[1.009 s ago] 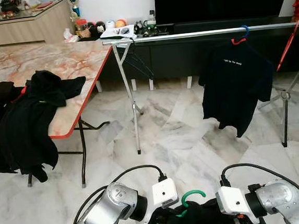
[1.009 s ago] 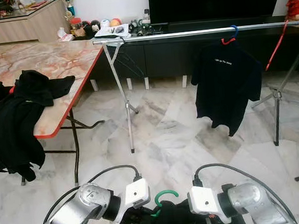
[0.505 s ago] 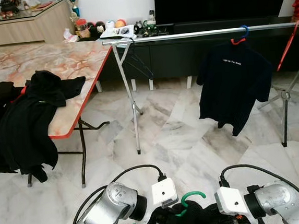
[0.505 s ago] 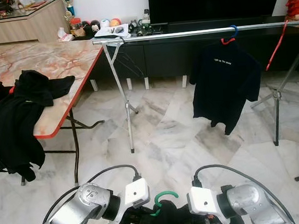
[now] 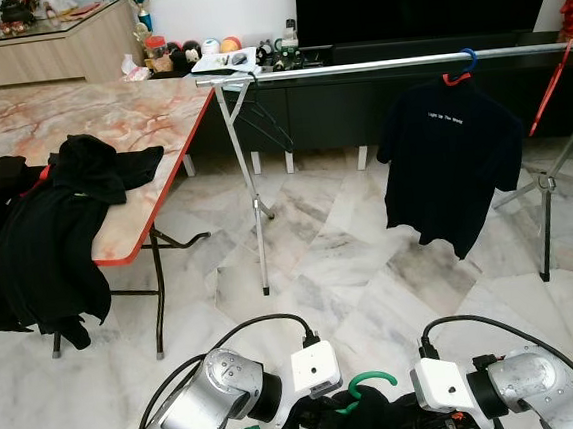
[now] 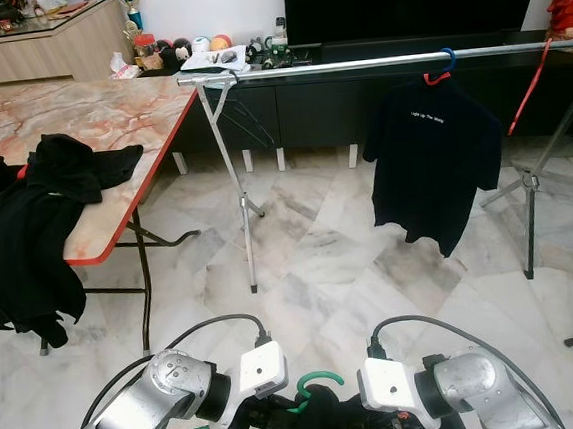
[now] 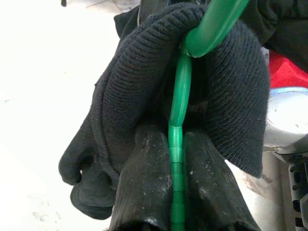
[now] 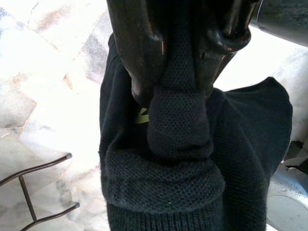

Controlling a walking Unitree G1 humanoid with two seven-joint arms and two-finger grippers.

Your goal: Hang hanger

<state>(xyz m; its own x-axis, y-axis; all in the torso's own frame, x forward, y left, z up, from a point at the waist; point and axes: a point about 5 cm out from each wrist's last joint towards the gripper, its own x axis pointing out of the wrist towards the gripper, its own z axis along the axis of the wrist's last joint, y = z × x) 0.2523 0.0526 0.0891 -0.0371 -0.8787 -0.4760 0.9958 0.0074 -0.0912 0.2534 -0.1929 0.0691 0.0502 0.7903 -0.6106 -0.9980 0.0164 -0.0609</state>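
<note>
Low in front of the robot, left hand [image 7: 175,192] clamps the green hanger [image 7: 180,96], dark knit garment [image 7: 144,86] bunched below its hook. Right hand [image 8: 180,62] pinches a fold of that same garment. Ahead, clothes rail [image 5: 374,65] carries a black t-shirt [image 5: 451,165]; table [image 5: 108,120] at left holds dark clothes [image 5: 57,225].

silver arms [image 5: 208,407], blk cables – white cam boxes [image 5: 315,370]

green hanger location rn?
The green hanger sits low and centre in the eye views, clamped in the left pincer with a black garment bunched around it; the right pincer grips that garment beside it.
</note>
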